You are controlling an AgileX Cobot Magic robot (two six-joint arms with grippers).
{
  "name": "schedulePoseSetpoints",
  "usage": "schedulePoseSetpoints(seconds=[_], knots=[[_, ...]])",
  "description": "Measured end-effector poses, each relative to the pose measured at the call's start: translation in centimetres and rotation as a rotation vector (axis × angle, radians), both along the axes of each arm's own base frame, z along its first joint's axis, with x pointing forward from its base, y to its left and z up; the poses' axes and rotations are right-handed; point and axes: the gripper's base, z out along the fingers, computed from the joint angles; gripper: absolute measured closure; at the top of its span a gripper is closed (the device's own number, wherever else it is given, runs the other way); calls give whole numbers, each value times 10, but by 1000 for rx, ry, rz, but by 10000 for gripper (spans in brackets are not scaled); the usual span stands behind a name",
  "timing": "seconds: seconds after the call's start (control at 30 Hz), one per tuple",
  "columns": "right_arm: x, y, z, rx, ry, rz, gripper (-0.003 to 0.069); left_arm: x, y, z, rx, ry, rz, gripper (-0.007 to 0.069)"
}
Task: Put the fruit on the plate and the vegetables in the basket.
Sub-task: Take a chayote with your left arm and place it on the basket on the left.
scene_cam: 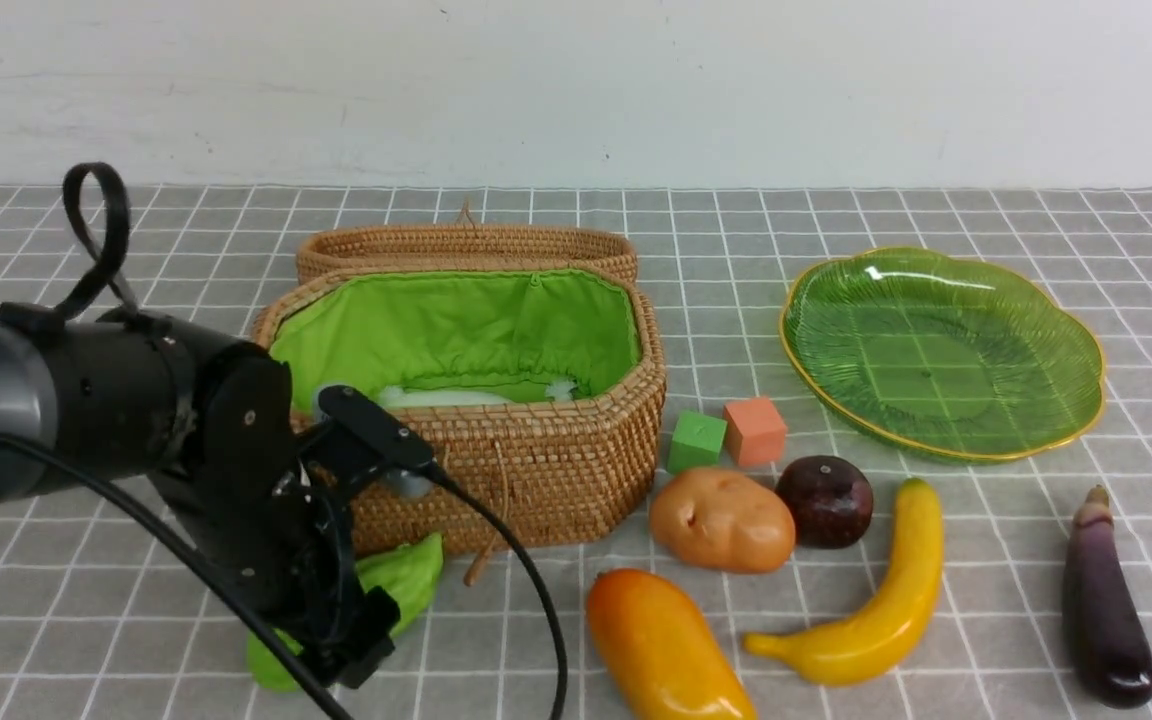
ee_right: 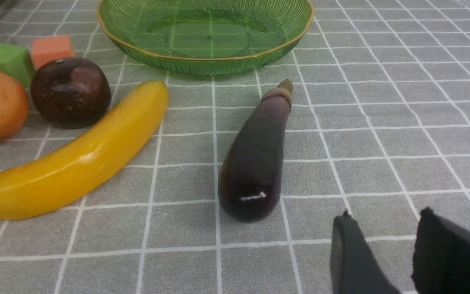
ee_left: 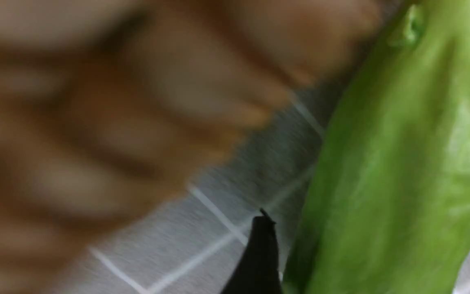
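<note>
Three toy fruits: one orange-yellow oblong mango (scene_cam: pixel 664 645), one curved yellow banana (scene_cam: pixel 876 600), one small dark maroon round fruit (scene_cam: pixel 826 500). Four toy vegetables: one tan-orange lumpy potato (scene_cam: pixel 721 520), one slim dark purple eggplant (scene_cam: pixel 1104 610), one ribbed green cucumber (scene_cam: pixel 406 580), one smooth white radish (scene_cam: pixel 446 397). Two small cubes: one green cube (scene_cam: pixel 696 440), one orange cube (scene_cam: pixel 755 430). One woven tan rattan basket (scene_cam: pixel 536 470), one matching woven lid (scene_cam: pixel 466 250), one translucent green glass plate (scene_cam: pixel 941 350).

No legible text, labels, numbers, signs
</note>
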Motion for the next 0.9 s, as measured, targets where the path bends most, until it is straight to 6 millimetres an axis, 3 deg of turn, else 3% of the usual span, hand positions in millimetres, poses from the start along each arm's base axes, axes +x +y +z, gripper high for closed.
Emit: schedulePoseSetpoints(seconds=[0.07, 0.13, 0.17, 0.37, 0.5, 0.67, 0.83, 0.9], knots=[[0, 0, 0, 0, 0, 0, 418, -3, 1, -1, 12, 34, -20, 89], [0, 0, 0, 0, 0, 0, 418, -7, 1, 1, 12, 69, -37, 203], [0, 0, 0, 0, 0, 0, 418, -9, 1, 2, 13, 76, -44, 218], [0, 0, 0, 0, 0, 0, 418, -23, 4, 34, -26, 50, -46, 207], [0, 0, 0, 0, 0, 0, 418, -41, 9, 77, -85, -66, -78, 207], [0, 0, 0, 0, 0, 0, 418, -64, 19, 142, -210, -421, -84, 207], [0, 0, 0, 0, 0, 0, 418, -58, 21, 171, -314, -652, -16, 207], [0, 0, 0, 0, 0, 0, 418, -37, 23, 179, -340, -675, 49, 207]])
